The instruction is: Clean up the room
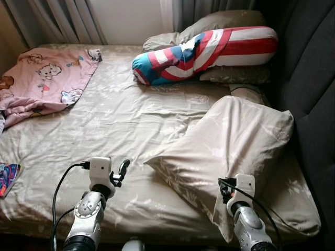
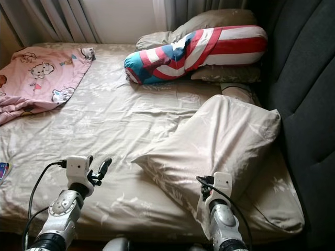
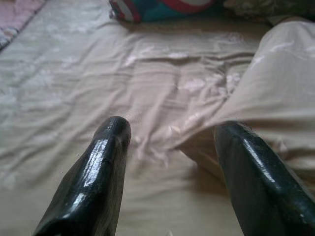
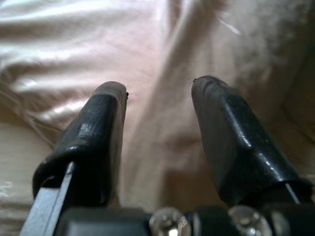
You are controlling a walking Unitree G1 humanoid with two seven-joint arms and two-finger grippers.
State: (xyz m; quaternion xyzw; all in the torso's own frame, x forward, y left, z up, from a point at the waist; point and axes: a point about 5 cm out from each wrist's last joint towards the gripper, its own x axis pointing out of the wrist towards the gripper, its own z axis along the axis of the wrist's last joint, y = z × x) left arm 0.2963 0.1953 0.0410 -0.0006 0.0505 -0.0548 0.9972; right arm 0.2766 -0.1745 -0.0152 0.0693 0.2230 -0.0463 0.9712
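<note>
A large beige pillow (image 1: 235,141) lies tilted on the right side of the bed, one corner raised toward the headboard. My right gripper (image 4: 157,91) is pushed into its near edge, and a ridge of pillow fabric sits pinched between the two black fingers (image 4: 106,128). My left gripper (image 1: 120,172) hovers open just above the beige sheet (image 1: 131,120), left of the pillow's near corner, with nothing between its fingers (image 3: 103,162). A pink cartoon-print blanket (image 1: 47,78) lies crumpled at the far left of the bed.
A red, white and blue striped bolster (image 1: 209,49) rests on flat pillows at the head of the bed. A dark padded headboard (image 1: 314,78) runs along the right. Curtains (image 1: 57,21) hang behind. A small colourful item (image 1: 8,178) lies at the left edge.
</note>
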